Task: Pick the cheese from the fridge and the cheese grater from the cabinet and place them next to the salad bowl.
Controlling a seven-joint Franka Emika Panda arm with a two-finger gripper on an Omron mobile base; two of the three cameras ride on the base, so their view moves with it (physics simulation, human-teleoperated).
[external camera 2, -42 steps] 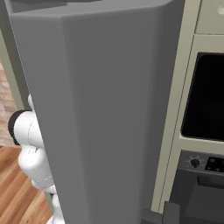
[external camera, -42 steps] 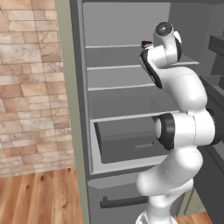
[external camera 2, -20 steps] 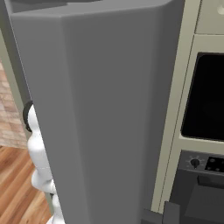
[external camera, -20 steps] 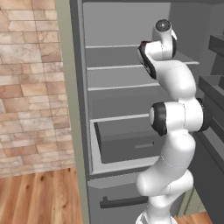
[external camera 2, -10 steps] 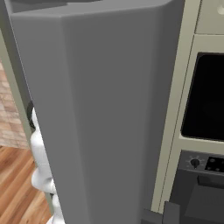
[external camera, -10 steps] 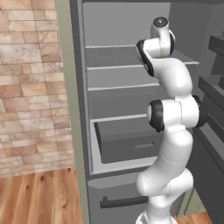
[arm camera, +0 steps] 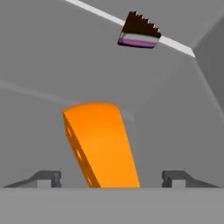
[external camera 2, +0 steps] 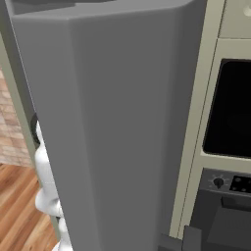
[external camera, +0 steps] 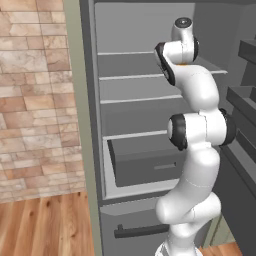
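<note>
In the hand view the cheese point(arm camera: 100, 144), an orange wedge with small holes in its side, stands on a grey fridge shelf right in front of my hand. It lies between the two dark fingertips point(arm camera: 47, 177) of my gripper point(arm camera: 111, 177). The jaws stand open, with a gap on either side of the wedge, and touch nothing. From the left base view my white arm reaches up into the open fridge point(external camera: 130, 100), its hand at the upper shelf point(external camera: 127, 76). The cheese grater, the cabinet and the salad bowl are out of view.
A small dark brown piece with a pink lower part point(arm camera: 139, 31) lies further back on a white-edged shelf. Grey drawers point(external camera: 145, 160) and a dark bar handle point(external camera: 142, 231) sit below. The open fridge door point(external camera 2: 112, 122) blocks the right base view; an oven point(external camera 2: 230, 108) stands to its right.
My arm has straightened upward and its elbow has swung a little left, carrying the hand higher and deeper onto the upper fridge shelf. The base and the fridge have not moved.
</note>
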